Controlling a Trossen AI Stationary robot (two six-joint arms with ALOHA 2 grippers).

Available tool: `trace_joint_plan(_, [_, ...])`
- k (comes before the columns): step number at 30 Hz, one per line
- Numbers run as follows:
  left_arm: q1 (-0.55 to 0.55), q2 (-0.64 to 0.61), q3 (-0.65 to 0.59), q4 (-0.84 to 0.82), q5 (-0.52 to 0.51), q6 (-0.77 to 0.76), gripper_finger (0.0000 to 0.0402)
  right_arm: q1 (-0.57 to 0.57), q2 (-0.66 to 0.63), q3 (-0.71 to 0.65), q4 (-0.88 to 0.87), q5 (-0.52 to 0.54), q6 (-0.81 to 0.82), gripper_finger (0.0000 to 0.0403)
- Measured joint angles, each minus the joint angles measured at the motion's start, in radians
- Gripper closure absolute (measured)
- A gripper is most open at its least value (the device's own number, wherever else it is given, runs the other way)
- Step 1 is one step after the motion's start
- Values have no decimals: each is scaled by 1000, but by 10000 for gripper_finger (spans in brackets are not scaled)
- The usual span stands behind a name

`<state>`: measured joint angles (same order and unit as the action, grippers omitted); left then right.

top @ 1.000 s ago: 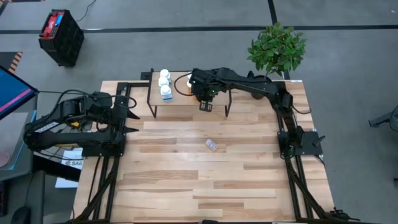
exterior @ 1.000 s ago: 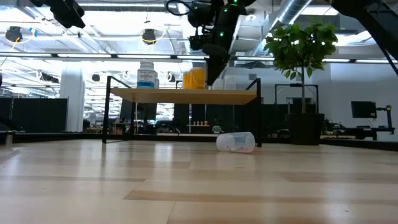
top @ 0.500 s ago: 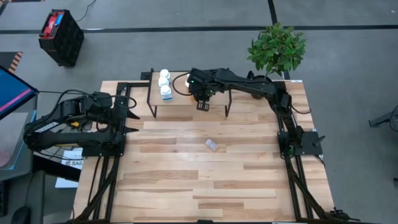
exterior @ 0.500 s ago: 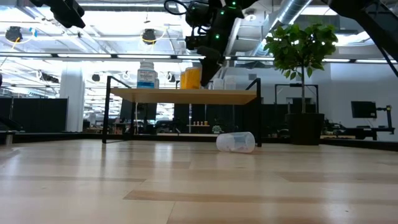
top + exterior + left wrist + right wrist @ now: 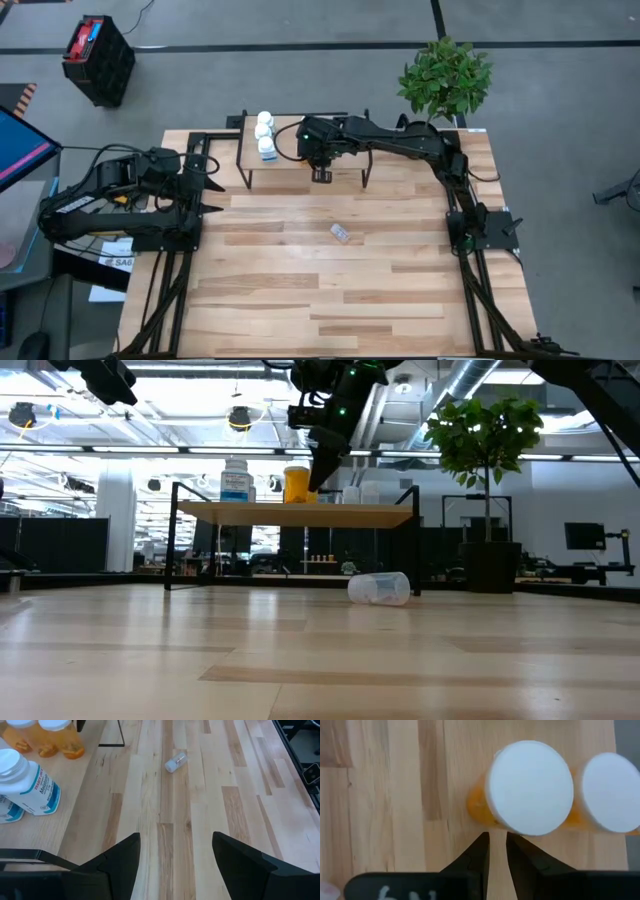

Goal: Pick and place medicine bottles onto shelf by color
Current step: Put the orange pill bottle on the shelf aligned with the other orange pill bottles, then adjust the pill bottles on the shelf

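Note:
The shelf stands at the table's far edge. On it, white bottles stand at the left and orange bottles with white caps in the middle. My right gripper hangs above the shelf, pointing down and toward the table's left. Its fingers are shut to a narrow slit, with their tips at the nearest orange bottle. A clear bottle lies on its side on the table. My left gripper waits open at the table's left edge. My right gripper touches the nearest orange bottle's side, low down under its cap, with the tips of its shut fingers. The fingers slant down from the table's right. The bottle stands upright on the shelf, beside a second orange bottle.
A potted plant stands at the far right corner behind the shelf. Pale clear bottles seem to stand at the shelf's right end. The wide wooden table in front of the shelf holds only the lying clear bottle.
My right gripper has gone a little toward the table's left above the shelf and has rolled slightly. Its fingers have stayed as they were. The orange bottle at its tips has slid a little toward the shelf's left.

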<state>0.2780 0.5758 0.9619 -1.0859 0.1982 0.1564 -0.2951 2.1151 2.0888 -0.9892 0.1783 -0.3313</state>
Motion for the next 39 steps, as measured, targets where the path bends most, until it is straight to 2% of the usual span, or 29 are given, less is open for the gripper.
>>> trace_joint_plan(6, [0, 0, 0, 0, 0, -2, 168, -2, -13, 3, -64, 4, 8, 317])
trace_joint_plan(14, [0, 0, 0, 0, -1, -2, 168, -17, -31, 134, -313, 5, 19, 317])
trace_joint_plan(18, [0, 0, 0, 0, -2, -2, 168, -53, -52, 166, -344, 4, 19, 317])
trace_joint_plan(30, [0, 0, 0, 0, -3, 14, 168, -216, -105, 167, -452, 7, 138, 318])
trace_joint_plan(39, [0, 0, 0, 0, -3, 22, 168, -285, -99, 86, -459, 7, 136, 348])
